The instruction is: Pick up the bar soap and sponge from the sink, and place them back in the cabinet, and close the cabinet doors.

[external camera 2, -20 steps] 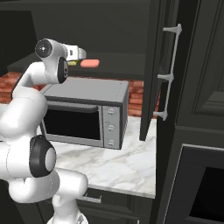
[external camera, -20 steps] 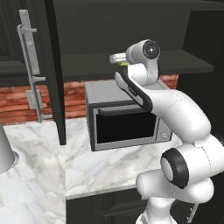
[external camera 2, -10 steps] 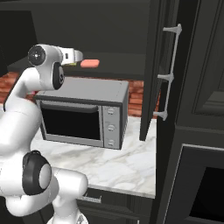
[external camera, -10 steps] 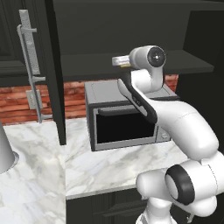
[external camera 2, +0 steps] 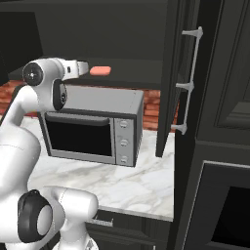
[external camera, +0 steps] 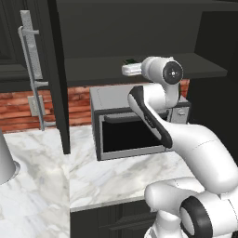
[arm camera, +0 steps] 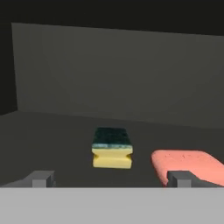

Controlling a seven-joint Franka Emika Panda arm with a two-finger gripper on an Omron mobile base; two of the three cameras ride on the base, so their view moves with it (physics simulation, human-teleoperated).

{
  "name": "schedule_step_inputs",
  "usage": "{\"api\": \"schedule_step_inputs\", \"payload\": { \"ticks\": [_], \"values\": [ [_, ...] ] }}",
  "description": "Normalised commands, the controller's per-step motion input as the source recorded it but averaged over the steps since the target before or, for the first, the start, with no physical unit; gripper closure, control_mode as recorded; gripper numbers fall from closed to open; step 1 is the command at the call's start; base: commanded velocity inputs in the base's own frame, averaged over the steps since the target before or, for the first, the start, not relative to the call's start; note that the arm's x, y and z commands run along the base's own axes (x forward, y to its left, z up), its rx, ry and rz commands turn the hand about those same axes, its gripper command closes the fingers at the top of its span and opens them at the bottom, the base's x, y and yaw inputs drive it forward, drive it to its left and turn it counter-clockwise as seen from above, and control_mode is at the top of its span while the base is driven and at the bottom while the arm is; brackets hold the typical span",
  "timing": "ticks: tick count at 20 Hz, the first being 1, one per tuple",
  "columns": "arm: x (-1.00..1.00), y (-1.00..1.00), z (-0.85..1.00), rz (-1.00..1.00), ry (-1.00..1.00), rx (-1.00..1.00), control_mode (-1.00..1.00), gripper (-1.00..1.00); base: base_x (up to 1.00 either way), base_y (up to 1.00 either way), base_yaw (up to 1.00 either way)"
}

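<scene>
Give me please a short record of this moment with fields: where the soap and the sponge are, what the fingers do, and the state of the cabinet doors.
bar soap: lies flat on the cabinet shelf
sponge: on the same shelf, green layer up, apart from the soap
gripper: at the shelf edge, fingers open, holding nothing
cabinet doors: both open
microwave: on the counter below the shelf
left of the task: close the doors
</scene>
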Motion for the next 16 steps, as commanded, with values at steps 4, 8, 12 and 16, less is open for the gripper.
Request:
{"api": "schedule_step_inputs", "payload": {
  "ticks": [4, 8, 12, 16],
  "values": [
    [-0.25, 0.00, 0.00, 0.00, 0.00, 0.00, -1.00, -1.00, 0.00, 0.00, 0.00],
    [-0.11, 0.00, 0.00, 0.00, 0.00, 0.00, -1.00, -1.00, 0.00, 0.00, 0.00],
    [-0.06, 0.01, 0.02, 0.00, 0.00, 0.00, -1.00, -1.00, 0.00, 0.00, 0.00],
    [-0.02, 0.22, 0.19, 0.00, 0.00, 0.00, -1.00, -1.00, 0.00, 0.00, 0.00]
  ]
}}
